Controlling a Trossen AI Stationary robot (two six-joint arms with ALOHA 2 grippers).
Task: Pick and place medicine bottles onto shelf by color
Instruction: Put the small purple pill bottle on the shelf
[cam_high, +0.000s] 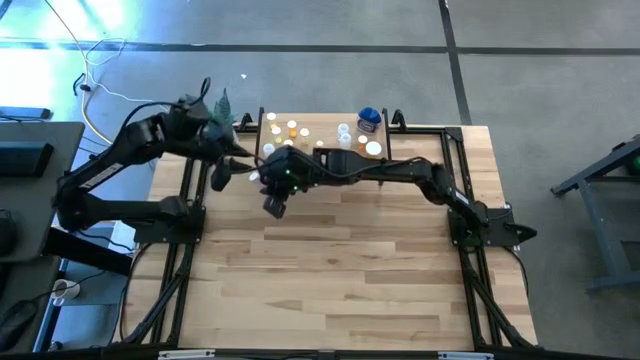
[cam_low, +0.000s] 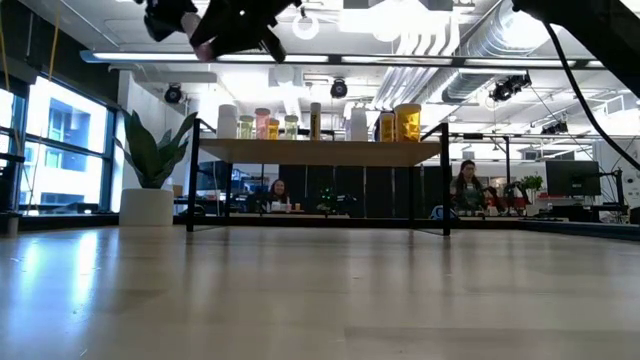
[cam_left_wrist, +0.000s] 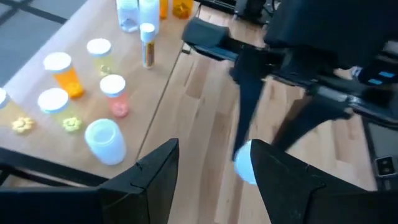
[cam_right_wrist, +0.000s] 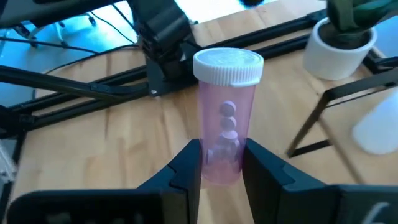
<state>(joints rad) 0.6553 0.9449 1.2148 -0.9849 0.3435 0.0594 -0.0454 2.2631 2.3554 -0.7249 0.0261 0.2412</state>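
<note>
- right gripper (cam_right_wrist: 221, 163): fingers clamped on pink bottle (cam_right_wrist: 225, 121), translucent, white ribbed cap, pills inside; upright, body between fingertips, cap above them
- left gripper (cam_left_wrist: 211, 180): fingers part open, holding nothing, beside shelf (cam_left_wrist: 37, 158)

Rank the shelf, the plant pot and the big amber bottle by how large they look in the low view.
1. shelf, by far the widest.
2. pot.
3. amber bottle, about as tall as the pot but narrower.
All three stand at a similar distance, so the order seems safe.
</note>
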